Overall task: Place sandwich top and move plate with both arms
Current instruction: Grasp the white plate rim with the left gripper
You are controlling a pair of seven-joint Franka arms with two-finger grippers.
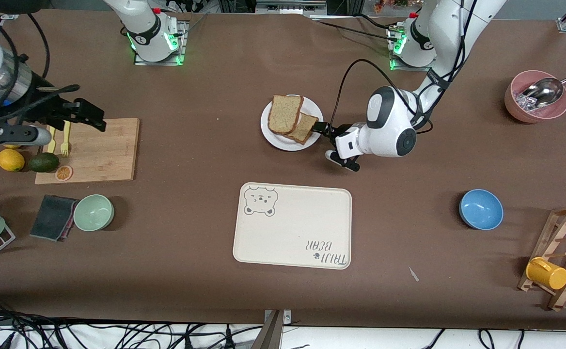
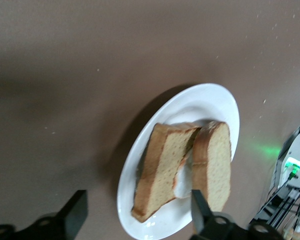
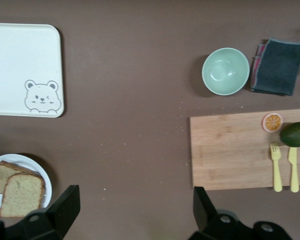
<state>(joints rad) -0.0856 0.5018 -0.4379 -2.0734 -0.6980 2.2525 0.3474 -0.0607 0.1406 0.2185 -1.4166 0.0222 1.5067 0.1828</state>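
Sandwich top (image 1: 285,113) leaning on egg slice (image 1: 304,128) on plate (image 1: 273,135). Left gripper (image 1: 330,143) sitting beside plate, fingers spread, apparently gripping nothing. Right gripper (image 1: 82,112) waiting over cutting board (image 1: 103,151), fingers released.

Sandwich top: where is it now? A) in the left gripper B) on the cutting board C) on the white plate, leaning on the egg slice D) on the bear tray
C: the sandwich top lies on the plate, propped over the egg slice; the left gripper is beside the plate, jaws open.
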